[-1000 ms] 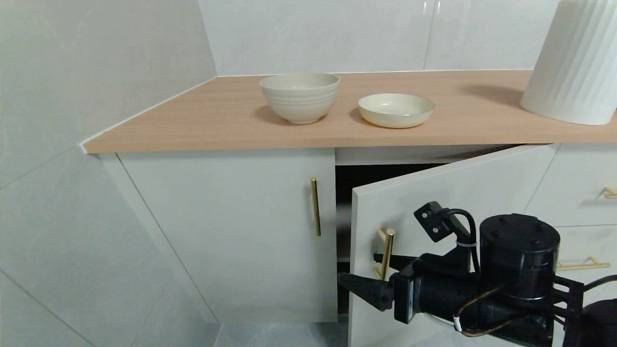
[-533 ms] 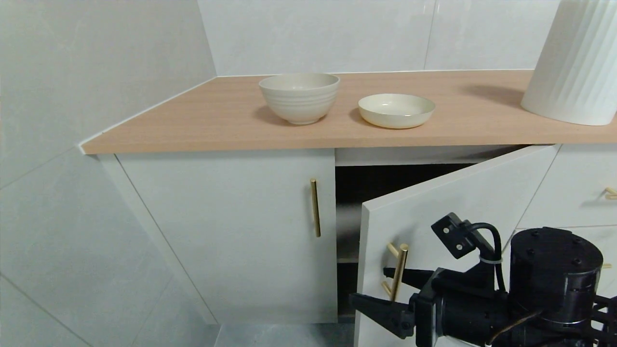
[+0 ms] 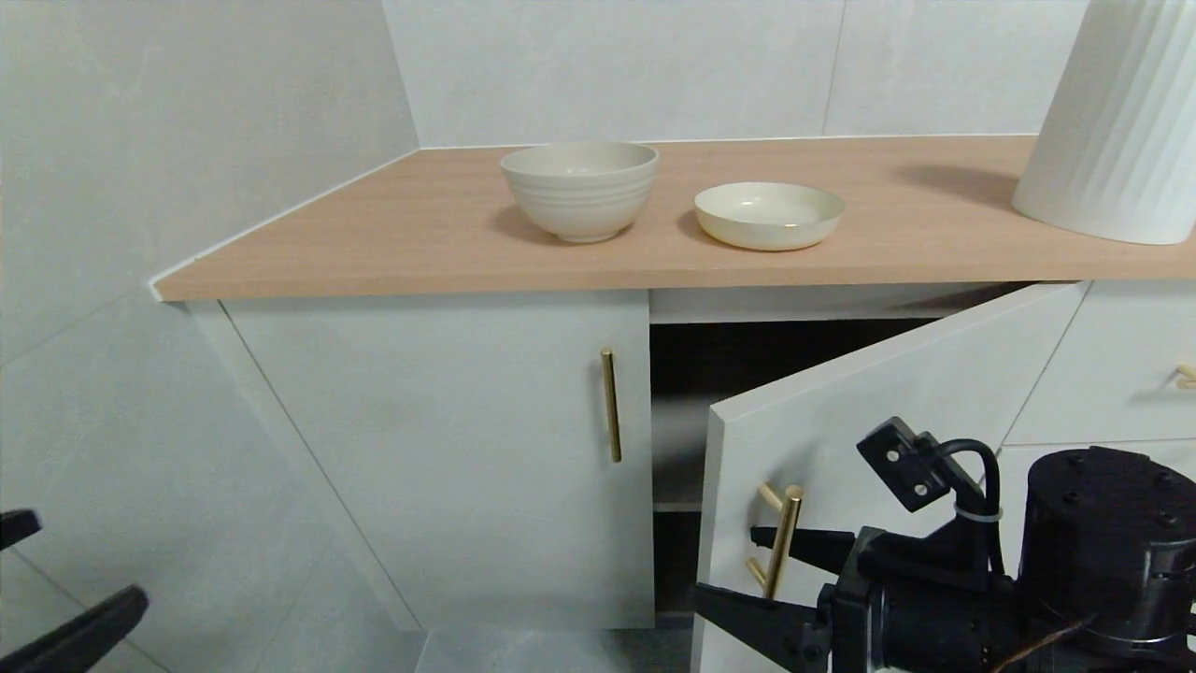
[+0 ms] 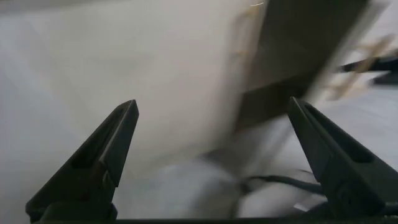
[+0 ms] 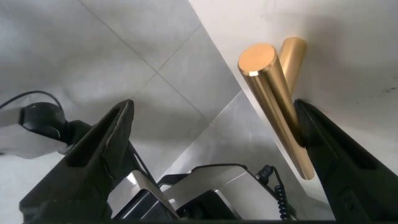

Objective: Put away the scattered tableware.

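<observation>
Bowl (image 3: 579,187) and shallow dish (image 3: 768,213) sit on the worktop (image 3: 374,243) as the right claw (image 3: 724,564), unclenched, straddles the gold handle (image 3: 783,537) of the half-open cabinet door (image 3: 841,421) and, ungripped, risks slipping off, while the left claw (image 3: 89,561) hangs spread wide, low at the left.

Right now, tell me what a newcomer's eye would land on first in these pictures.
First, the black right gripper low on the right, open, its fingers either side of the gold handle of a half-open white cabinet door. Next, on the wooden countertop above, a ribbed cream bowl and, apart to its right, a shallow cream dish. A tall ribbed white container stands at the counter's far right.
</observation>
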Available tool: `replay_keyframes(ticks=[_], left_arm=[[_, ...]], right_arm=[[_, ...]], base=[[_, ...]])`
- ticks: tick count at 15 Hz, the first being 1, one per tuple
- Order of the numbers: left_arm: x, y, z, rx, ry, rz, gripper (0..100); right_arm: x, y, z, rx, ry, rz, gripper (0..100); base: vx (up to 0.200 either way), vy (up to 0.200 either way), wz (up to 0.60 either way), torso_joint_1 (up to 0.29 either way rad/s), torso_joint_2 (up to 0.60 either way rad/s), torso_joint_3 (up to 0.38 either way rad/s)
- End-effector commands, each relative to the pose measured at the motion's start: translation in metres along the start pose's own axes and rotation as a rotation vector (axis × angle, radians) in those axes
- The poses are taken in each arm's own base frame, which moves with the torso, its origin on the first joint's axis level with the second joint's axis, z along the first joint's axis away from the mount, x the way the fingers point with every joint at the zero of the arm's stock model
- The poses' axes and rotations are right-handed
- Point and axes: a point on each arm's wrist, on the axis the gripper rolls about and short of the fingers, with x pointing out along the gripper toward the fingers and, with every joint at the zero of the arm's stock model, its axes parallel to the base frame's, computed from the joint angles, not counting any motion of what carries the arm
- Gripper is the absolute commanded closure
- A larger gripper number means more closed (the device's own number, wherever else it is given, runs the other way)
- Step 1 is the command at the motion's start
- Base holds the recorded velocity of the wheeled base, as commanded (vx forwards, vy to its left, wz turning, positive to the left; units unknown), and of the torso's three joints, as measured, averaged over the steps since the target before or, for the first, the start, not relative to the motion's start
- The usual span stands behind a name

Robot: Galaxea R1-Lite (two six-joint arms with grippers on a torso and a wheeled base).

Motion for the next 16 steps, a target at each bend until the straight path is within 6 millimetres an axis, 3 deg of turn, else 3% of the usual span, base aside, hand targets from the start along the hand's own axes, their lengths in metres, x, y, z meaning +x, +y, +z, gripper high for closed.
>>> replay_keyframes(ticks=[1, 2, 3, 5, 9, 10, 13, 15, 16], left_arm=[[0.097, -0.010, 0.026, -0.103, 0.202, -0.330, 0], [0.109, -0.019, 0.023, -0.129, 0.227, -0.381, 0], [0.134, -0.037, 0.015, -0.168, 0.277, -0.456, 0], [0.161, -0.050, -0.004, -0.170, 0.313, -0.494, 0], [0.184, -0.060, -0.034, -0.164, 0.306, -0.526, 0], [0.185, -0.062, -0.036, -0.159, 0.302, -0.537, 100], [0.205, -0.072, -0.044, -0.149, 0.284, -0.565, 100], [0.229, -0.077, -0.052, -0.148, 0.271, -0.573, 100], [0.252, -0.087, -0.064, -0.144, 0.259, -0.594, 100]], right_arm=[[-0.002, 0.001, 0.000, -0.001, -0.003, 0.001, 0], [-0.002, 0.000, 0.000, 0.000, -0.002, -0.001, 0], [-0.002, 0.000, 0.000, 0.000, -0.002, -0.001, 0], [-0.003, 0.000, -0.002, 0.000, 0.005, -0.004, 0], [-0.004, 0.000, -0.001, -0.002, 0.002, -0.003, 0], [-0.004, 0.000, -0.002, -0.002, 0.003, -0.003, 0], [-0.004, 0.000, -0.001, -0.002, 0.001, -0.004, 0], [-0.004, 0.000, -0.001, -0.002, 0.001, -0.004, 0], [-0.004, 0.000, -0.002, -0.002, 0.005, -0.004, 0]], base=[[0.000, 0.000, 0.00, 0.000, 0.00, 0.000], [0.000, 0.000, 0.00, 0.000, 0.00, 0.000], [0.000, 0.000, 0.00, 0.000, 0.00, 0.000], [0.000, 0.000, 0.00, 0.000, 0.00, 0.000], [0.000, 0.000, 0.00, 0.000, 0.00, 0.000], [0.000, 0.000, 0.00, 0.000, 0.00, 0.000], [0.000, 0.000, 0.00, 0.000, 0.00, 0.000], [0.000, 0.000, 0.00, 0.000, 0.00, 0.000], [0.000, 0.000, 0.00, 0.000, 0.00, 0.000]])
